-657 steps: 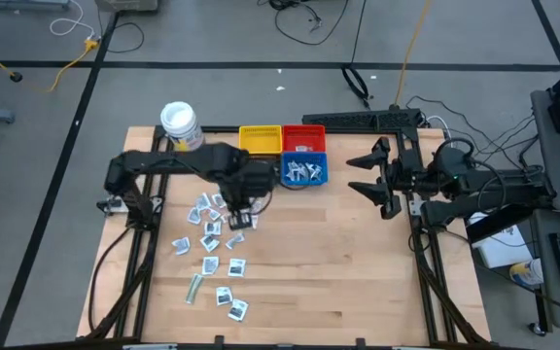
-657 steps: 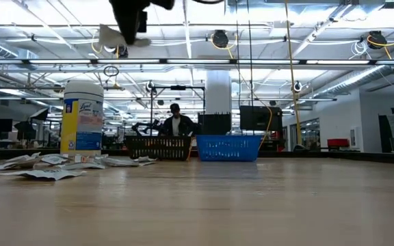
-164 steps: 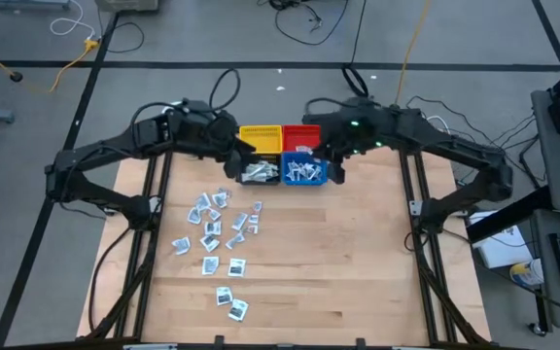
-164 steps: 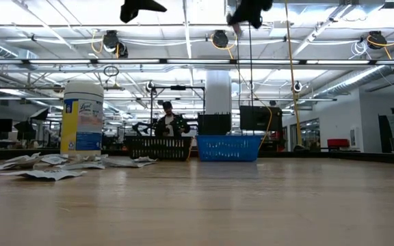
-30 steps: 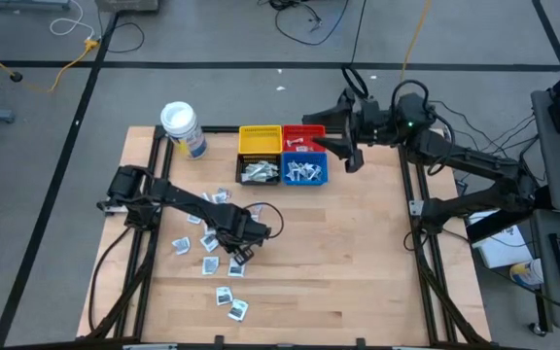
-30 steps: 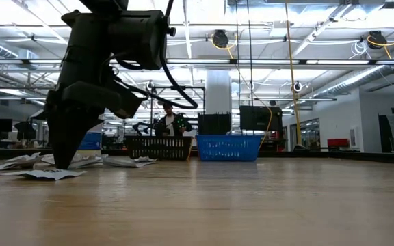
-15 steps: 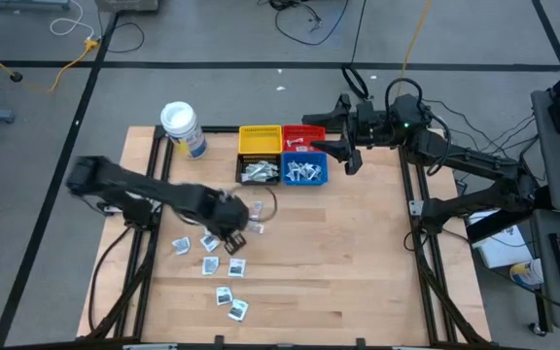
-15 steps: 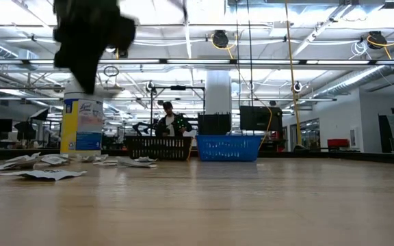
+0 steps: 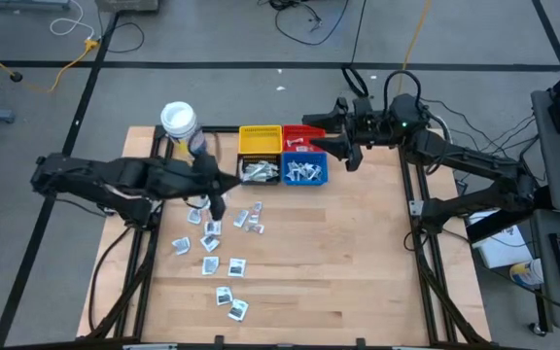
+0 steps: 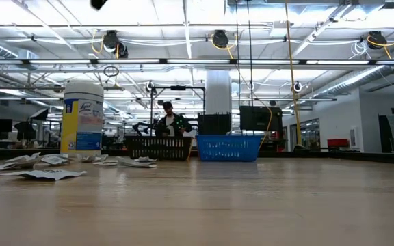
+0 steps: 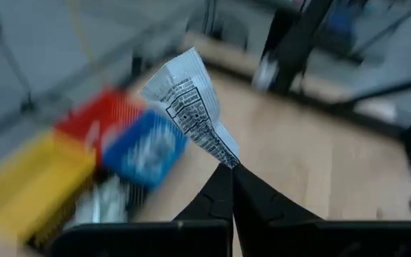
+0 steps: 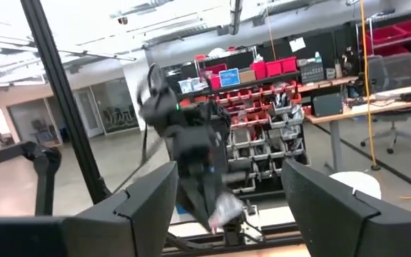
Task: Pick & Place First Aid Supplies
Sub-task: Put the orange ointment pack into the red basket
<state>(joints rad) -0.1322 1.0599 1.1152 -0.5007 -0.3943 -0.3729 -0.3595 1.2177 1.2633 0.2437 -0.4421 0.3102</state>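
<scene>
The left gripper (image 11: 232, 171) is pinching a single white packet (image 11: 188, 103) by one corner, its two fingers pressed tight together with only the corner between them. The packet is standing up out of the fingertips, creased and slightly bent, its printed face catching the light. It looks feather-light and floppy, a thin foil or paper sachet that would probably flutter or slip under a quick swing; a hold nearer its middle, or across a sealed edge, would likely be steadier than this corner nip.

From overhead, the left gripper (image 9: 210, 181) is hanging above the table (image 9: 358, 272), just left of the black bin (image 9: 259, 171) and beyond the loose packets (image 9: 217, 248) scattered across the near-left of the board. The black bin is already holding a heap of packets, as is the blue bin (image 9: 304, 172) on its right; the yellow bin (image 9: 260, 139) and red bin (image 9: 304, 137) are sitting behind them. A white-lidded jar (image 9: 179, 122) is standing at the far-left corner.

The right gripper (image 9: 343, 136) is waiting at the far right, just right of the red bin, its fingers spread wide and carrying nothing. In the low view a person (image 10: 168, 121) is standing in the room beyond the table.
</scene>
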